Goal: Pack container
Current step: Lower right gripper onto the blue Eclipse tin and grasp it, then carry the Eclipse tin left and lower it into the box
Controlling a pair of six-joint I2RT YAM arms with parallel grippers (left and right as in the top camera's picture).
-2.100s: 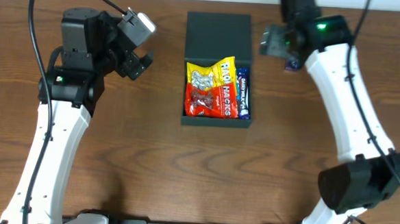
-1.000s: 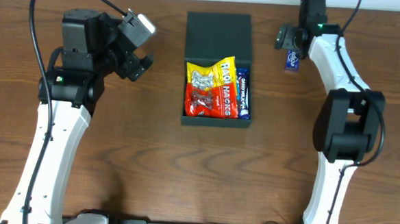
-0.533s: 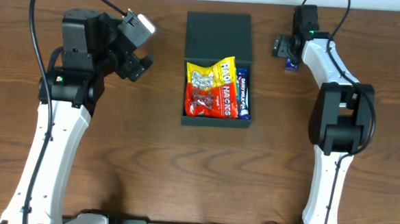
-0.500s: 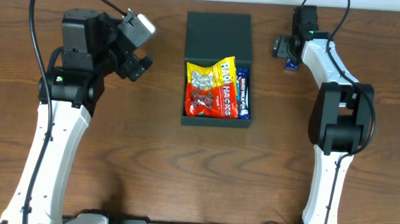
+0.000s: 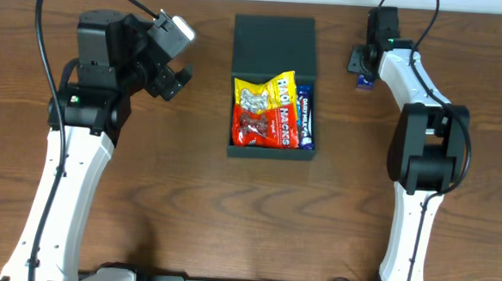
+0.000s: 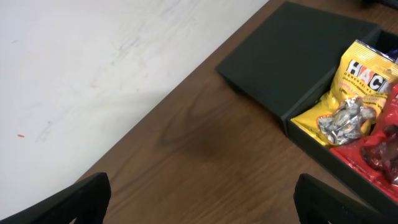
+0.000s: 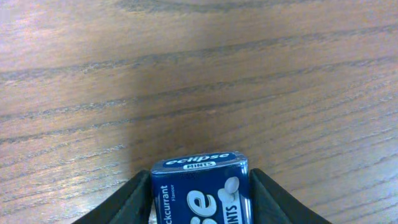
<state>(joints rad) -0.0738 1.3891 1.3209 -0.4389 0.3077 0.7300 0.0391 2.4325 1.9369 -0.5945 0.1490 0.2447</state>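
Note:
The dark container (image 5: 270, 154) stands open at the table's middle, its flat lid (image 5: 273, 43) lying back behind it. Inside lie a yellow and a red snack packet (image 5: 265, 111) and a blue bar (image 5: 305, 117). My right gripper (image 5: 365, 62) is at the back right, low on the table, shut on a blue mints tin (image 5: 366, 79). In the right wrist view both fingers (image 7: 200, 199) press the tin's (image 7: 199, 186) sides. My left gripper (image 5: 175, 81) is open and empty, left of the container. In the left wrist view its fingers (image 6: 202, 199) hang over bare wood, with the container (image 6: 311, 134) at right.
The wooden table's back edge (image 6: 155, 106) meets a white wall just behind the lid and the mints tin. The right arm (image 5: 423, 149) stretches along the table's right side.
My right arm came down over the mints tin. Its fingers have now closed in on the tin. The left arm has not moved.

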